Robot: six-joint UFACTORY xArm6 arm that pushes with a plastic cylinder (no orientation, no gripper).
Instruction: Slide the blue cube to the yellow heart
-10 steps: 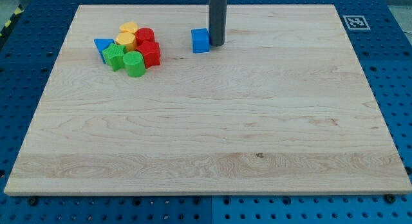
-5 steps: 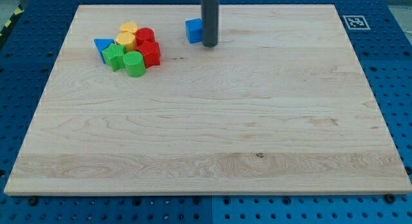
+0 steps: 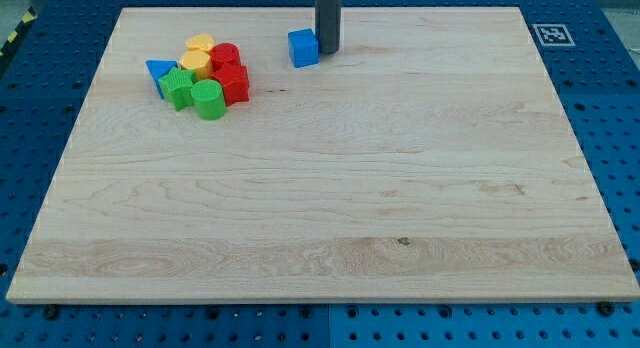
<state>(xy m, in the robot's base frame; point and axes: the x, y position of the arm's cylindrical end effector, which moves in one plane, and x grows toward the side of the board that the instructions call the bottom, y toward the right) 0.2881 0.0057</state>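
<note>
The blue cube (image 3: 303,47) sits on the wooden board near the view's top, a little left of centre. My tip (image 3: 328,54) is right beside the cube's right side, touching or nearly touching it. The yellow heart (image 3: 201,44) lies at the top of a cluster of blocks at the view's upper left, well to the left of the cube.
The cluster also holds a second yellow block (image 3: 194,61), two red blocks (image 3: 226,55) (image 3: 233,83), a green cylinder (image 3: 209,100), a green star-like block (image 3: 179,87) and a blue triangle (image 3: 158,71). A marker tag (image 3: 551,34) sits at the board's top right corner.
The blue cube has slid left and towards the view's top, pushed by my tip. The tip moved left, then slightly up. The cluster has not moved.
</note>
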